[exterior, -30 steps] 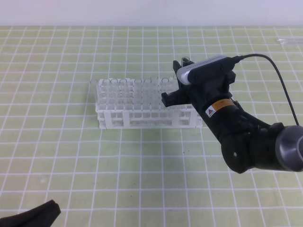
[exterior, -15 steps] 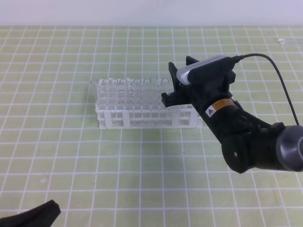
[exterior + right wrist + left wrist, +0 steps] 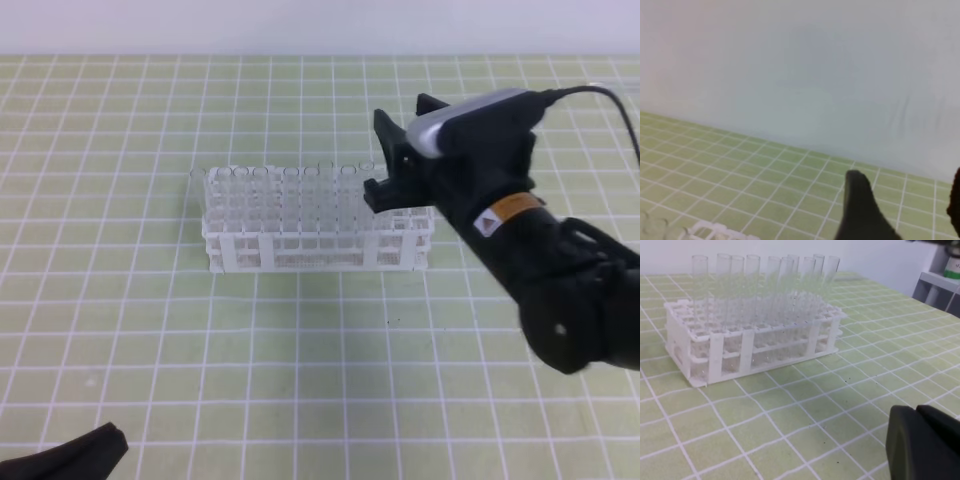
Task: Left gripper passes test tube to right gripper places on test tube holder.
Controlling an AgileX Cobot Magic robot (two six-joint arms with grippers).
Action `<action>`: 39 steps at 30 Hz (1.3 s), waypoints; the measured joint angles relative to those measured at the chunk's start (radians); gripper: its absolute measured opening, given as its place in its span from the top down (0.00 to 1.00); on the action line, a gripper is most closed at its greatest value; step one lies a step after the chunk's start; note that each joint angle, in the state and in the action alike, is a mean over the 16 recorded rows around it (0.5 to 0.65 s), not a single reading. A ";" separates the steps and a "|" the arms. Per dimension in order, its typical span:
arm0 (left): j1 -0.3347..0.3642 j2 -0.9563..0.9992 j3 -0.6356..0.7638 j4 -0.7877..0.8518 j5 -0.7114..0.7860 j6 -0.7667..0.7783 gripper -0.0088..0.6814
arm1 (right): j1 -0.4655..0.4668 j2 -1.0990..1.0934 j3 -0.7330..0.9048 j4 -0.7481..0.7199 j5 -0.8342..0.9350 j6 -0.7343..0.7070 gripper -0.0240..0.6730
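The white test tube holder (image 3: pixel 310 245) stands mid-table, with several clear test tubes (image 3: pixel 290 185) upright in its far row. My right gripper (image 3: pixel 405 112) hovers above and just behind the holder's right end, open, with nothing between its black fingers. The right wrist view shows one finger (image 3: pixel 860 210), the other at the frame's edge, and a corner of the holder (image 3: pixel 715 231) below. The left wrist view looks at the holder (image 3: pixel 715 347) and tubes (image 3: pixel 752 280) from the side. Only a black part of my left gripper (image 3: pixel 65 455) shows at the bottom left, far from the holder, and as a block (image 3: pixel 925 445).
The table is a green mat (image 3: pixel 300 340) with a white grid. A pale wall (image 3: pixel 800 65) rises behind it. A grey shelf (image 3: pixel 940 280) with a green-labelled item stands off the table's right side. The right arm's black cable (image 3: pixel 600 92) arcs to the right.
The right gripper's fingers spread apart at the holder's right end, then the arm drew up and to the right. The left gripper has not moved.
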 joint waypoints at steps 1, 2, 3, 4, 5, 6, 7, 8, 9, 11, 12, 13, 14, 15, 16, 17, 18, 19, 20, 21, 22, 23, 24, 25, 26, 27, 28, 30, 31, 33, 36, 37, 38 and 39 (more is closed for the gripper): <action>0.000 0.000 -0.001 -0.002 -0.001 0.000 0.99 | 0.000 -0.032 0.014 -0.001 0.018 0.003 0.57; 0.000 0.000 0.000 0.000 0.000 0.000 0.99 | 0.000 -0.065 0.028 -0.002 0.038 0.006 0.60; 0.000 0.000 0.000 0.000 0.000 0.000 0.99 | 0.000 -0.098 0.043 -0.004 0.059 0.009 0.63; 0.000 0.000 0.000 0.000 0.000 0.000 0.99 | 0.000 -0.132 0.058 -0.008 0.080 0.013 0.66; 0.000 0.000 0.001 0.002 0.001 0.000 0.99 | 0.000 -0.167 0.074 -0.012 0.102 0.016 0.69; 0.000 0.000 0.001 0.002 0.001 0.000 0.99 | 0.000 -0.202 0.090 -0.017 0.126 0.019 0.72; 0.000 0.000 0.001 0.002 0.001 0.000 0.99 | 0.000 -0.237 0.107 -0.022 0.150 0.022 0.75; 0.000 0.000 0.001 0.002 0.001 0.000 0.99 | 0.000 -0.274 0.123 -0.027 0.177 0.026 0.79; 0.000 0.000 0.000 0.000 0.000 0.000 0.99 | 0.000 -0.311 0.140 -0.032 0.205 0.029 0.82; 0.000 0.000 0.001 0.002 0.001 0.000 0.99 | 0.000 -0.381 0.171 -0.043 0.263 0.036 0.88; 0.000 0.000 0.001 0.002 0.000 0.000 0.99 | 0.000 -0.415 0.186 -0.048 0.292 0.038 0.91; 0.000 0.000 0.001 0.002 0.000 0.000 0.99 | 0.000 -0.448 0.201 -0.053 0.323 0.040 0.94; 0.000 0.000 0.000 0.000 -0.001 0.000 0.99 | 0.000 -0.478 0.214 -0.058 0.352 0.041 0.96; 0.000 0.000 -0.001 -0.002 -0.002 0.000 0.99 | 0.000 -0.505 0.226 -0.063 0.380 0.041 0.97; 0.000 0.000 -0.001 -0.002 -0.002 0.000 0.99 | 0.000 -0.530 0.238 -0.069 0.406 0.042 0.97; 0.000 0.000 0.000 0.000 -0.001 0.000 0.99 | 0.000 -0.553 0.249 -0.073 0.431 0.042 0.98; 0.000 0.000 0.000 0.000 -0.001 0.000 0.99 | 0.000 -0.575 0.260 -0.077 0.454 0.042 0.98; 0.000 0.000 0.001 0.002 0.000 0.000 0.99 | 0.000 -0.594 0.270 -0.080 0.476 0.042 0.98; 0.000 0.000 0.000 0.000 -0.001 0.000 0.99 | 0.000 -0.612 0.279 -0.082 0.496 0.042 0.98; 0.000 0.000 -0.001 -0.002 -0.002 0.000 0.99 | 0.000 -0.628 0.288 -0.083 0.514 0.042 0.98; 0.000 0.000 0.000 0.000 -0.001 0.000 0.99 | 0.000 -0.642 0.295 -0.084 0.530 0.042 0.98; 0.000 0.000 0.000 0.000 -0.001 0.000 0.99 | 0.000 -0.655 0.302 -0.084 0.543 0.042 0.98; 0.000 0.000 0.000 0.000 -0.001 0.000 0.99 | 0.000 -0.665 0.308 -0.084 0.553 0.042 0.98; 0.000 0.000 0.000 0.000 -0.001 0.000 0.99 | 0.000 -0.673 0.313 -0.084 0.560 0.042 0.98; 0.000 0.000 0.000 0.000 -0.001 0.000 0.99 | 0.000 -0.680 0.317 -0.084 0.565 0.042 0.99; 0.000 0.000 0.000 0.000 -0.001 0.000 0.99 | 0.000 -0.684 0.320 -0.084 0.567 0.041 0.99; 0.000 0.000 0.000 0.000 0.000 0.000 0.99 | 0.000 -0.688 0.323 -0.084 0.566 0.041 0.99; 0.000 0.000 0.000 0.000 0.000 0.000 0.99 | 0.000 -0.690 0.326 -0.084 0.559 0.040 0.99; 0.000 0.000 0.000 0.000 0.000 0.000 0.99 | 0.000 -0.690 0.328 -0.084 0.553 0.039 0.99; 0.000 0.000 -0.001 -0.002 0.000 0.000 0.99 | -0.001 -0.691 0.329 -0.084 0.541 0.033 0.99; 0.000 0.000 -0.002 -0.005 0.000 0.000 0.99 | -0.013 -0.700 0.331 -0.084 0.528 0.021 0.99; 0.000 0.000 -0.002 -0.005 0.001 0.000 0.99 | -0.020 -0.706 0.331 -0.084 0.527 0.018 0.99; 0.000 0.000 -0.002 -0.005 0.001 0.000 0.99 | -0.030 -0.714 0.332 -0.084 0.527 0.014 0.99; 0.000 0.000 -0.002 -0.005 0.001 0.000 0.99 | -0.042 -0.724 0.334 -0.083 0.530 0.011 0.99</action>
